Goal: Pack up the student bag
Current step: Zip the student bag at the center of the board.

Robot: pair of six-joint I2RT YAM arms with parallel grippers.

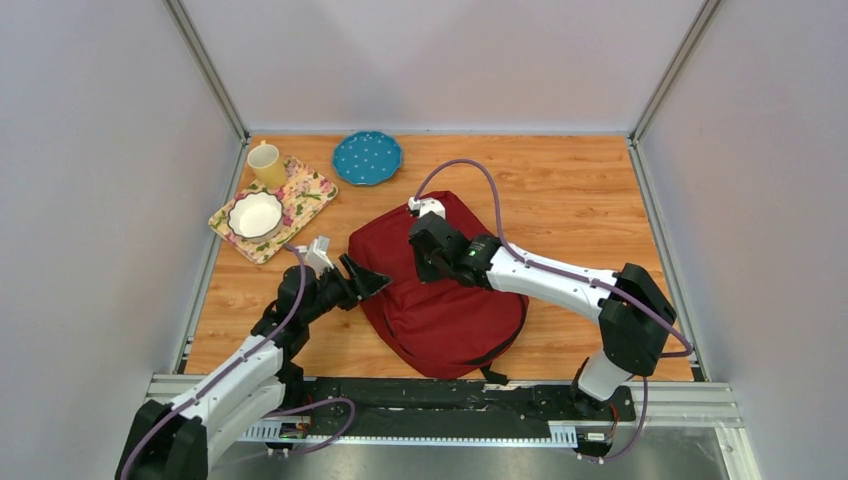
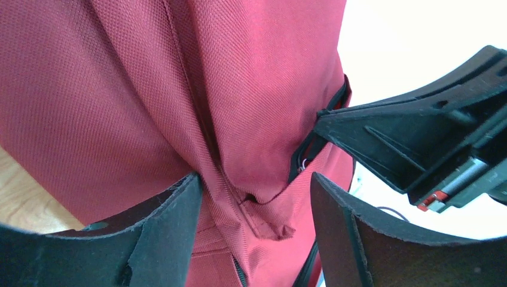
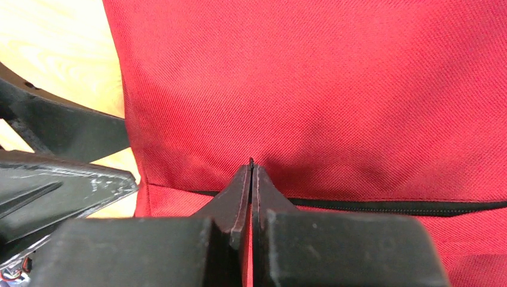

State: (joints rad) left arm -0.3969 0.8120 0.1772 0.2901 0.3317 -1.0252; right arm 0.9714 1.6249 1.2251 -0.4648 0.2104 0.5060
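Note:
The student bag [image 1: 440, 300], dark red, lies flat in the middle of the wooden table. My left gripper [image 1: 368, 278] is at the bag's left edge. In the left wrist view the left gripper [image 2: 254, 179] stands open, and a raised fold of the bag's fabric [image 2: 263, 203] sits loose between its fingers. My right gripper [image 1: 422, 262] rests on top of the bag. In the right wrist view the right gripper [image 3: 252, 164] is shut, tips together against the red cloth just above a black zipper line [image 3: 388, 206]. Nothing clearly shows between the tips.
At the back left a floral tray [image 1: 300, 195] carries a white bowl [image 1: 255, 213] and a yellow mug [image 1: 266, 163]. A blue dotted plate [image 1: 367, 157] lies behind the bag. Grey walls close in the table on three sides.

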